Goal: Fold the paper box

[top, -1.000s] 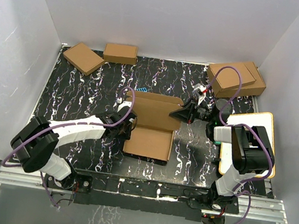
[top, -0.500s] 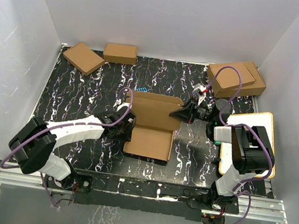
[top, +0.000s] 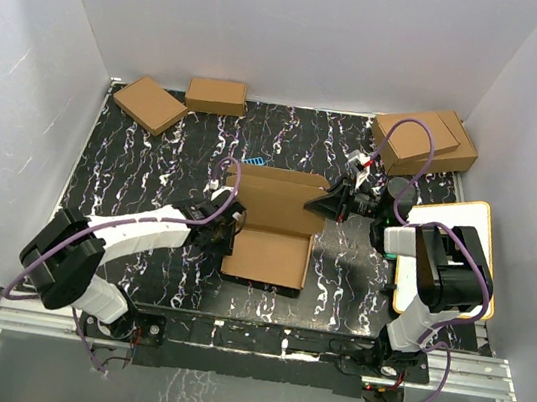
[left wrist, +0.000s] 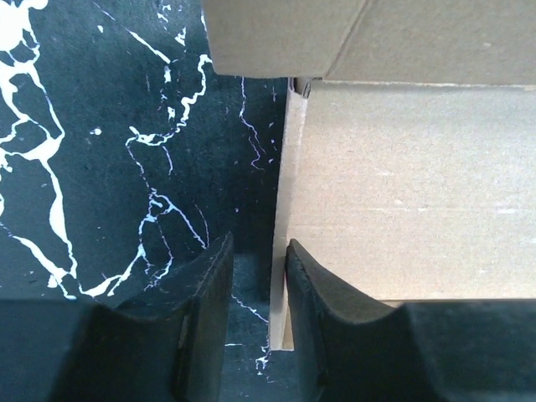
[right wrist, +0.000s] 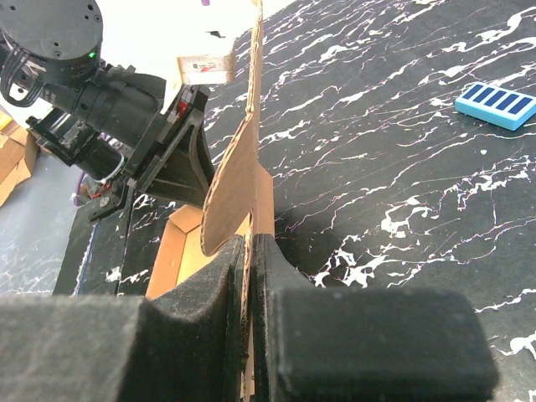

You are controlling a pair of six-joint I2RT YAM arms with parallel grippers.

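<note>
The paper box (top: pixel 271 254) lies half folded at mid-table, its brown back panel raised. My left gripper (top: pixel 227 227) is at its left side wall. In the left wrist view the box (left wrist: pixel 419 184) fills the right half. The left gripper (left wrist: pixel 260 243) straddles the thin wall edge there: the wall rests against the right finger (left wrist: pixel 314 293), and a gap shows on the other side. My right gripper (top: pixel 334 205) holds the box's right flap. In the right wrist view that gripper (right wrist: pixel 249 239) is shut on the upright rounded flap (right wrist: pixel 233 176).
Two small brown boxes (top: pixel 150 103) (top: pixel 216 95) lie at the back left, and two larger stacked boxes (top: pixel 427 142) at the back right. A white board with an orange rim (top: pixel 468 216) lies under the right arm. A small blue ribbed piece (right wrist: pixel 496 105) lies behind the box.
The left gripper shifted slightly along the box's left wall, its jaws narrowing a little. The right gripper and the flap it holds have not moved.
</note>
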